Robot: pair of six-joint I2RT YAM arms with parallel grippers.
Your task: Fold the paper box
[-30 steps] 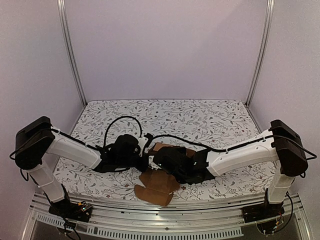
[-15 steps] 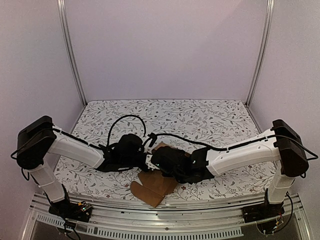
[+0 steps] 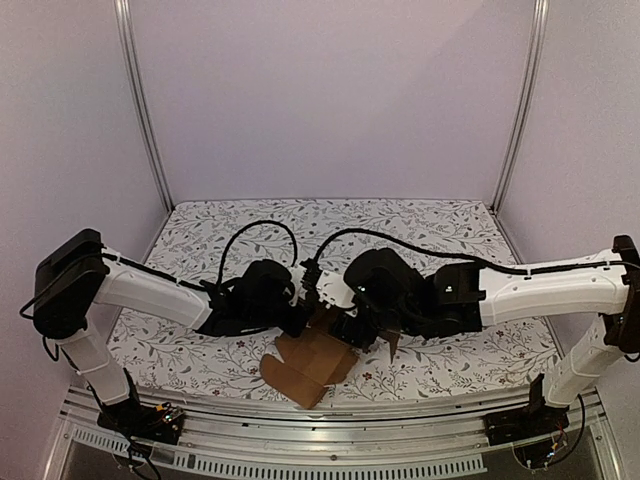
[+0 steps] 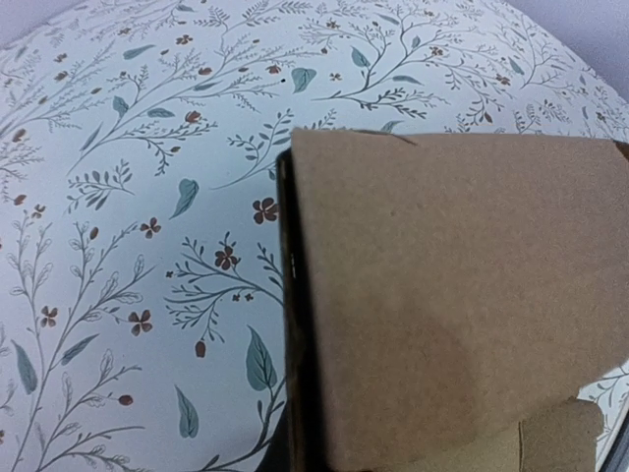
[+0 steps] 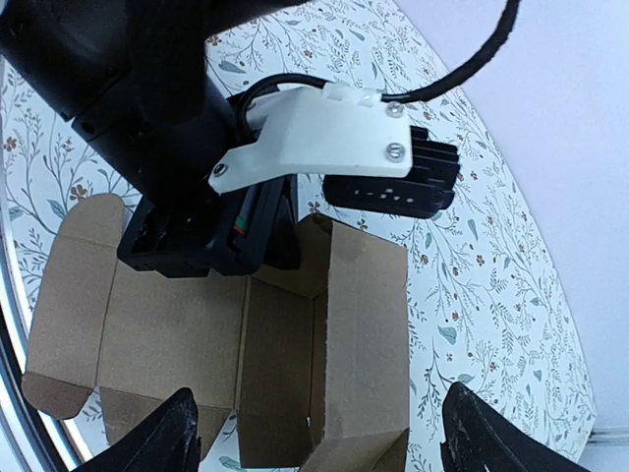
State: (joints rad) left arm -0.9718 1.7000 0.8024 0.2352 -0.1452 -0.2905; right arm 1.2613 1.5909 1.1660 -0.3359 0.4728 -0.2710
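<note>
At centre-left of the top view my left gripper (image 3: 292, 318) is closed, pinching what I take to be an upright wall of the paper box (image 3: 308, 362). The box lies half-formed at lower centre on the floral table (image 3: 450, 230). A firm pinch there should hold the crease while the other arm presses the next flap in. Right of it, the right gripper (image 5: 329, 442) hangs spread wide above the panels, gripping nothing. The box's hollow shows only bare cardboard.

Plain brown paper box (image 3: 305, 365) lay half-folded near the front edge of the floral tabletop (image 3: 450, 240), one wall raised, other flaps spread flat.
</note>
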